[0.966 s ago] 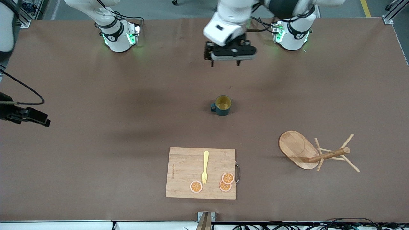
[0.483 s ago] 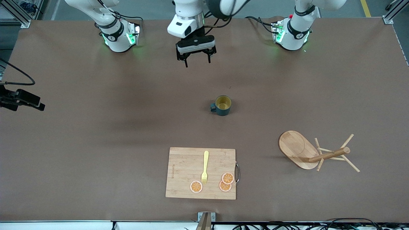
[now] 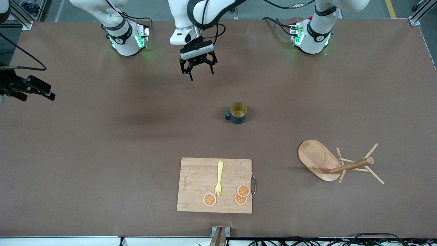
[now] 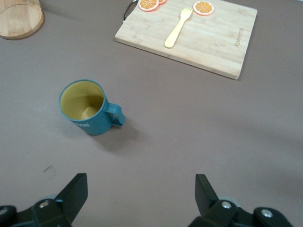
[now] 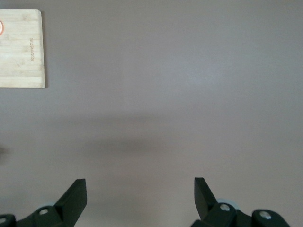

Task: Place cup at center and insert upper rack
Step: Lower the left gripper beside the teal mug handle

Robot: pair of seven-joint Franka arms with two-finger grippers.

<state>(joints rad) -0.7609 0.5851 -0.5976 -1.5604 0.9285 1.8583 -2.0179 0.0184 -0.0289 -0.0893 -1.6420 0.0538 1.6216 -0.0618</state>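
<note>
Teal cup w/ mustard inside sits upright near mid-frame, handle toward the right arm's end; the wooden rack lies tipped over at lower right, untouched. Left gripper hangs at top centre, jaws open & empty, right gripper at the left edge, fingers spread too. Next, prob. the left arm must reach the cup & grasp it.

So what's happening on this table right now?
Nothing is being held. The left claw hangs open over bare table, between the two robot bases. The right claw is open too, over the table's edge at the right arm's end. The cup stands upright mid-table. The upper rack lies tipped on its side toward the left arm's end, level with a cutting board.
</note>
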